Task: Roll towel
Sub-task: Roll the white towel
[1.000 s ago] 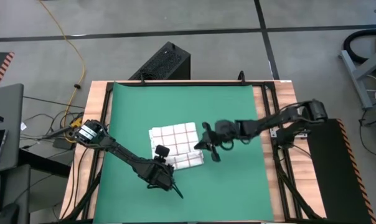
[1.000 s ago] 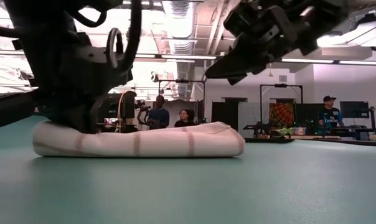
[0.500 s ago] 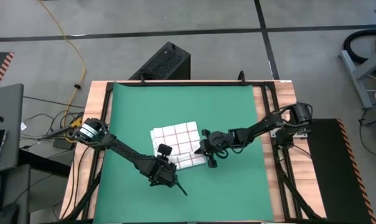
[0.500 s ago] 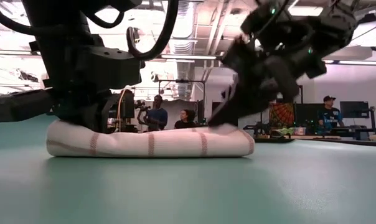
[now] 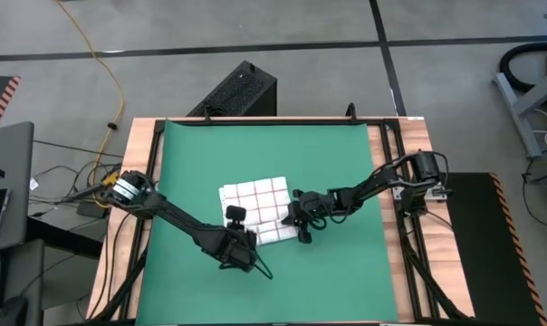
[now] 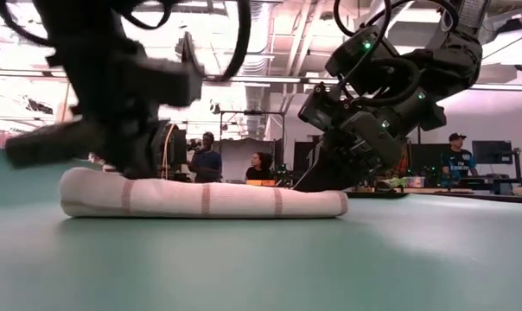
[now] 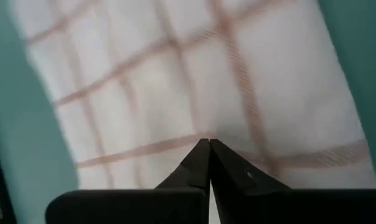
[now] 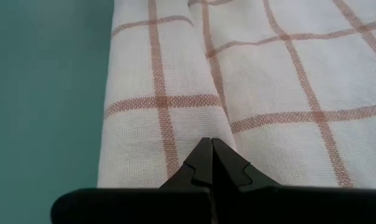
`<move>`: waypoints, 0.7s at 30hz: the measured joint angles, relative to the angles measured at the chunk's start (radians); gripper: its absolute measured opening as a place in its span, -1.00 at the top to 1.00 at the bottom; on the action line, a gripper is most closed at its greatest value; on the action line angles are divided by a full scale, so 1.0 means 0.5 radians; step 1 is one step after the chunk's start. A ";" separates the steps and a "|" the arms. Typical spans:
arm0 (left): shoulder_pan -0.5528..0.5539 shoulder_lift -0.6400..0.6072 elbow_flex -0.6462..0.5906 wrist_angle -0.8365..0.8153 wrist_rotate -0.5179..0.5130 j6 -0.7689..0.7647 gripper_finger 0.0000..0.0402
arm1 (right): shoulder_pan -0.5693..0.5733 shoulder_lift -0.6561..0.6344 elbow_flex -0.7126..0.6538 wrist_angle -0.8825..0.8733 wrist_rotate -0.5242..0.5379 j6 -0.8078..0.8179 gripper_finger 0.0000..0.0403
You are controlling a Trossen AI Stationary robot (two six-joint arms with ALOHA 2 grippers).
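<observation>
Since 1 second ago the right gripper (image 5: 302,232) has dropped to the towel's (image 5: 255,210) right edge, fingers together, gripping nothing visible. Left gripper (image 5: 258,266), closed and empty, sits at its near edge, mid-mat (image 5: 337,154).

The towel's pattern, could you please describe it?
White towel with a grid of thin red-brown lines; clearest in the right wrist view.

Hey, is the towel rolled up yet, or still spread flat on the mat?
Partly rolled. The towel has a thick rounded roll along its near edge, while the rest lies flat.
</observation>
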 joint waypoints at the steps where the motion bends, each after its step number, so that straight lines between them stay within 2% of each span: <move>1: 0.000 -0.036 0.000 -0.001 -0.028 -0.050 1.00 | 0.004 0.000 0.000 -0.001 0.001 0.000 0.91; 6: -0.040 -0.230 0.001 -0.074 -0.087 -0.357 1.00 | 0.006 0.002 -0.001 -0.008 0.007 0.004 0.91; 9: -0.143 -0.393 -0.072 0.093 -0.293 -0.790 1.00 | 0.006 0.003 -0.002 -0.010 0.007 0.004 0.91; 12: -0.283 -0.606 -0.356 0.464 -0.530 -1.294 1.00 | 0.006 0.005 -0.002 -0.017 0.006 0.004 0.91; 14: -0.353 -0.734 -0.600 0.673 -0.561 -1.570 1.00 | 0.007 0.005 -0.003 -0.017 0.006 0.004 0.91; 16: -0.398 -0.837 -0.858 1.013 -0.467 -1.700 1.00 | 0.007 0.005 -0.004 -0.014 0.006 0.003 0.91; 19: -0.414 -0.888 -1.214 1.706 -0.225 -1.618 1.00 | 0.007 0.006 -0.004 0.002 0.006 0.002 0.91; 21: -0.414 -0.885 -1.372 2.017 -0.185 -1.611 1.00 | 0.007 0.007 -0.006 0.014 0.006 0.003 0.91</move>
